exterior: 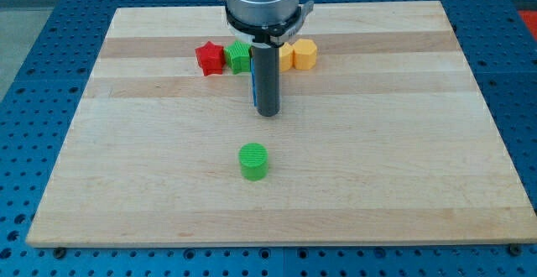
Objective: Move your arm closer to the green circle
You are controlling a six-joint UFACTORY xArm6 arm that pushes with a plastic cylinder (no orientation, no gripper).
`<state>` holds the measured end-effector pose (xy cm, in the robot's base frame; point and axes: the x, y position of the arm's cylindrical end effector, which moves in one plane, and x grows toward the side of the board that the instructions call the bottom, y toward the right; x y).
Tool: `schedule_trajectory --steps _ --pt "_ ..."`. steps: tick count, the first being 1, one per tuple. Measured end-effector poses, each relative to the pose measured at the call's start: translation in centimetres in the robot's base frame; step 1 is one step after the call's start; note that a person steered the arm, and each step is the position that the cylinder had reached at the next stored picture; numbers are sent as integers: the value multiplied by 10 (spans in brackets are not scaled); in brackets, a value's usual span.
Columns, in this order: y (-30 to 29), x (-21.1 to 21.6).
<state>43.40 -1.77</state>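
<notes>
item 1, tool: straight dark rod hanging from a grey cylindrical mount at the view's top centre; the mount is cut off by the top edge. my tip (267,113) sits over the tabletop a little above the board's middle. the rod has no jaws, so nothing opens or closes; it holds nothing and touches no block that can be made out.

item 2, blue block (252,88): only a thin vertical sliver shows along the rod's left side; the rest is hidden behind the rod, shape not readable. whether it touches the rod cannot be told.

item 3, green circle (253,161): short upright cylinder, flat round face up, axis vertical, no readable heading. it stands alone toward the view's bottom from my tip and slightly to the view's left, apart from it, with bare wood between.

item 4, back row, near the view's top: red block (211,59), star-like in outline; green block (239,57) just beside it, partly covered by the mount, shape unclear; yellow block (286,55), partly hidden behind the rod; orange-yellow block (305,54), roughly hexagonal, at the row's right end.

item 5, tabletop (403,143): pale wooden board resting on a blue perforated base (33,101).
</notes>
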Motion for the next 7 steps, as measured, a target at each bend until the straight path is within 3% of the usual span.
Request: schedule_trajectory --steps 3,5,7 --pt "0 1" --pt "59 49" --pt "80 144"
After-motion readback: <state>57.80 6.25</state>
